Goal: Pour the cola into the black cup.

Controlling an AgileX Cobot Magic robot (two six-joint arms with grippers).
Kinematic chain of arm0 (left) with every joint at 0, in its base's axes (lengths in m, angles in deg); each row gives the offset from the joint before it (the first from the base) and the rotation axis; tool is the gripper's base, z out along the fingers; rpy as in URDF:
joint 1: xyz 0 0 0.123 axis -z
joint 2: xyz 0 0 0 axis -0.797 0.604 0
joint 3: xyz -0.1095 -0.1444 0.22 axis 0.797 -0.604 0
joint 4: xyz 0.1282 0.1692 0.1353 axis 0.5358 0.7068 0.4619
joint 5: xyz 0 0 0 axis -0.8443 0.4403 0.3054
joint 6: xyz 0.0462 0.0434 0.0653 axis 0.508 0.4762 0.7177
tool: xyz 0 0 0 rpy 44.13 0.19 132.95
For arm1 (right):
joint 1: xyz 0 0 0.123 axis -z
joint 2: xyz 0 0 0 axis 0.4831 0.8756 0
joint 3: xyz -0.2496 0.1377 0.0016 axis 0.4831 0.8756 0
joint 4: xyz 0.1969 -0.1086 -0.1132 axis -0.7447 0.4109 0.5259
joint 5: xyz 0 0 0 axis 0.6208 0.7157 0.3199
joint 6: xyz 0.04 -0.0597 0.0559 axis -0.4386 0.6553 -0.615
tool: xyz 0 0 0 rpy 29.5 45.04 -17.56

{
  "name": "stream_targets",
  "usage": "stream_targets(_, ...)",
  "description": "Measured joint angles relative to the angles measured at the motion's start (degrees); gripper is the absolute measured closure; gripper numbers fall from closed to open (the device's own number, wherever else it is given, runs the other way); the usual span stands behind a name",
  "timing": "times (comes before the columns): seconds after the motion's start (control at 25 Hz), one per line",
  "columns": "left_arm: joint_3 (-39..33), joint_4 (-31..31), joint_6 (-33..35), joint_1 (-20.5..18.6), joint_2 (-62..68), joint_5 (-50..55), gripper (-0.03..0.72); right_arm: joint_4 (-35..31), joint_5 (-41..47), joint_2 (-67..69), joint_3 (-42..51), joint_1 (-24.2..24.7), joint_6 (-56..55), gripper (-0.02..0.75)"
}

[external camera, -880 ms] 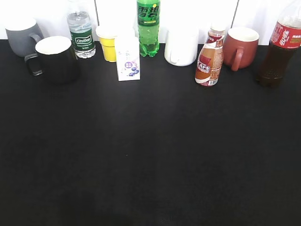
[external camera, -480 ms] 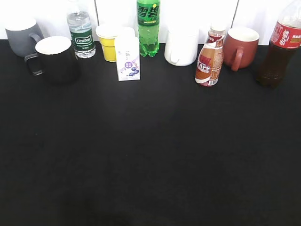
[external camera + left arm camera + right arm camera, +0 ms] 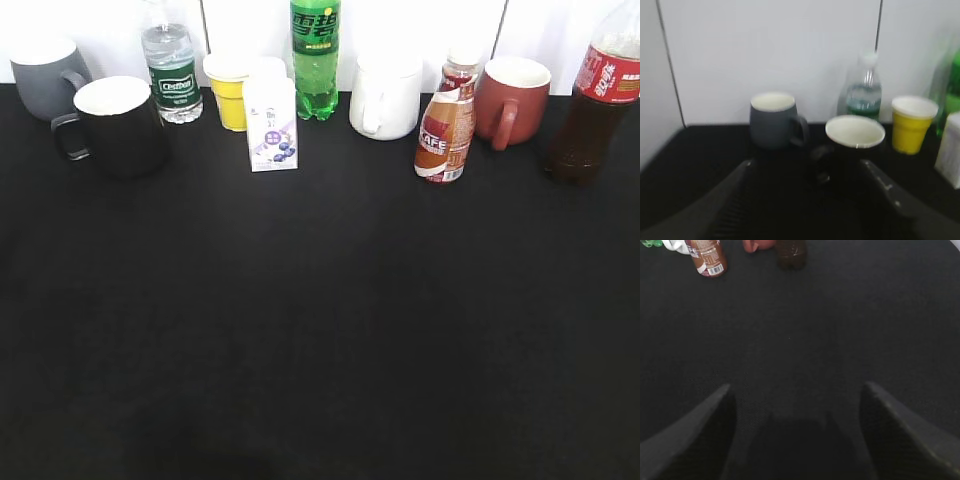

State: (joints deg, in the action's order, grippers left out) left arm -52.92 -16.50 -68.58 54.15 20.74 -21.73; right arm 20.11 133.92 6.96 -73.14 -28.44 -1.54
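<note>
Where white wall (image 3: 420,25) begins, black tabletop (image 3: 320,320) (matte) ends.

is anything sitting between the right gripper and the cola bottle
Nothing visible does. In the right wrist view the open right gripper faces bare black table up to the cola. The KAFE bottle stands off to the left of that line, and the reddish-brown mug sits just left of the cola.

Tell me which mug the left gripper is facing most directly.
The glossy black mug with white inside, its handle between the open left gripper fingers. The grey mug sits farther back and left.
</note>
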Motion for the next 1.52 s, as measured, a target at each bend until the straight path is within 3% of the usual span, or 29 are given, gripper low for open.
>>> stream_targets(0.08,1.7,0.8,0.0,0.0,17.1,-11.8,0.227,0.0,0.0,0.0,0.0,0.0,0.0,0.155)
stream_targets(0.16,7.5,3.1,0.0,0.0,29.6,-16.7,0.251,0.0,0.0,0.0,0.0,0.0,0.0,0.155)
stream_targets(0.4,26.5,3.3,0.0,0.0,48.5,-15.5,0.291,0.0,0.0,0.0,0.0,0.0,0.0,0.155)
stream_targets(0.52,35.6,2.9,0.0,-0.1,53.7,-10.2,0.367,0.0,0.0,0.0,0.0,0.0,0.0,0.155)
stream_targets(0.6,40.5,2.7,0.0,-0.1,56.2,-7.8,0.513,0.0,0.0,0.0,0.0,0.0,0.0,0.155)
stream_targets(0.64,41.6,3.6,0.0,-0.1,56.9,-8.3,0.610,0.0,0.0,0.0,0.0,0.0,0.0,0.155)
stream_targets(0.8,40.6,6.1,0.0,-0.2,56.4,-10.3,0.610,0.0,0.0,0.0,0.0,0.0,0.0,0.155)
stream_targets(0.96,29.6,7.7,0.2,-0.2,45.1,-10.4,0.627,0.0,-0.8,0.0,-0.3,0.0,0.0,0.155)
stream_targets(1.0,26.3,7.9,-1.1,-0.2,40.9,-10.4,0.627,0.0,-4.9,0.0,-1.1,0.0,0.0,0.155)
stream_targets(1.04,23.7,8.0,-2.0,-0.1,36.3,-10.4,0.627,0.0,-15.4,0.0,-0.4,0.0,0.0,0.155)
stream_targets(1.12,19.8,8.8,-2.8,-0.1,29.9,-10.4,0.628,0.1,-26.7,3.0,3.5,0.0,0.0,0.155)
stream_targets(1.16,18.4,10.4,-3.1,-0.1,28.3,-10.3,0.629,0.1,-39.5,9.1,9.1,0.0,0.0,0.155)
stream_targets(1.2,17.3,12.6,-3.9,-0.1,27.3,-10.2,0.629,0.1,-44.2,11.4,11.0,0.0,0.0,0.155)
stream_targets(1.32,15.4,19.3,-8.1,0.0,26.8,-10.3,0.629,-0.2,-69.3,33.5,16.8,0.0,0.0,0.153)
stream_targets(1.36,15.4,22.1,-8.9,0.0,26.8,-10.3,0.629,-0.2,-82.6,47.1,16.8,0.0,0.0,0.152)
stream_targets(1.4,15.4,23.6,-9.4,0.0,26.8,-10.3,0.629,-0.2,-88.0,52.1,16.8,0.0,0.0,0.152)
stream_targets(1.44,15.4,24.2,-10.3,0.0,26.8,-10.5,0.629,-0.1,-103.0,66.9,16.5,0.0,0.0,0.152)
stream_targets(1.52,15.4,24.2,-10.5,0.0,26.8,-12.1,0.629,1.6,-115.8,85.3,13.0,0.0,-1.2,0.095)
